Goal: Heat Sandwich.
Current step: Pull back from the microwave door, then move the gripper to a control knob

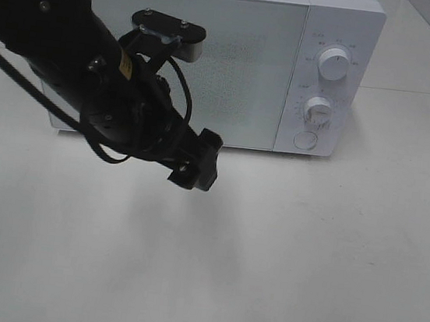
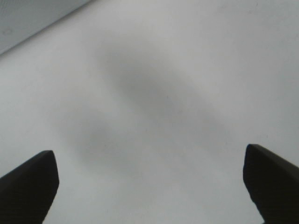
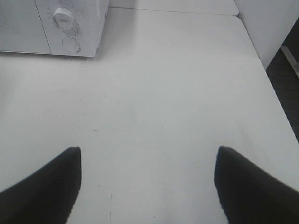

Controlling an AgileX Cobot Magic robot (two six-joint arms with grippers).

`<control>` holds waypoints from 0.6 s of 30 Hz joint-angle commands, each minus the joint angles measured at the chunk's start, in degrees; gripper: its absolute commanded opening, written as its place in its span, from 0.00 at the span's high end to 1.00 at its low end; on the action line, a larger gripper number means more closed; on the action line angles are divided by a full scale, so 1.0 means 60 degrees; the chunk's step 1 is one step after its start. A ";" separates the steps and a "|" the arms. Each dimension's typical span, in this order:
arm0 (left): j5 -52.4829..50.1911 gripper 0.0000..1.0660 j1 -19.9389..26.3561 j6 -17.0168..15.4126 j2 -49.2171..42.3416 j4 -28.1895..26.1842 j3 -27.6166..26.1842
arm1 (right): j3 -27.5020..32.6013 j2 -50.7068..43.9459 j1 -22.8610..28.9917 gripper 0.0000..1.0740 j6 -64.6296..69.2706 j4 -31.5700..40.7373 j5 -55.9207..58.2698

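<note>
Hovering wide and empty before the shut microwave (image 1: 234, 69), left gripper (image 1: 199, 161) seems poised to operate it; right gripper (image 3: 147, 182) also wide.

The microwave (image 1: 243, 62) stands on the surface (image 1: 305, 258) just behind the left tool (image 1: 198, 161), its dials (image 1: 334, 63) off to the tool's right.

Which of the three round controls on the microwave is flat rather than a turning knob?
The lowest one, the round button, under both knobs. The upper knob and the lower knob stick out and have dial marks around them.
</note>
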 commanded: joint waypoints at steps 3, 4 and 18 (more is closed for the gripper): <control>0.1241 0.02 -0.0010 0.0143 -0.0239 0.0220 0.0000 | -0.0019 -0.0248 -0.0076 0.29 0.0029 0.0010 -0.0086; 0.1471 0.02 0.0048 0.0143 -0.0267 0.0267 0.0000 | -0.0019 -0.0248 -0.0076 0.29 0.0029 0.0010 -0.0086; 0.3619 0.02 0.2779 0.0945 -0.1480 0.0048 0.0000 | -0.0019 -0.0248 -0.0076 0.29 0.0029 0.0010 -0.0086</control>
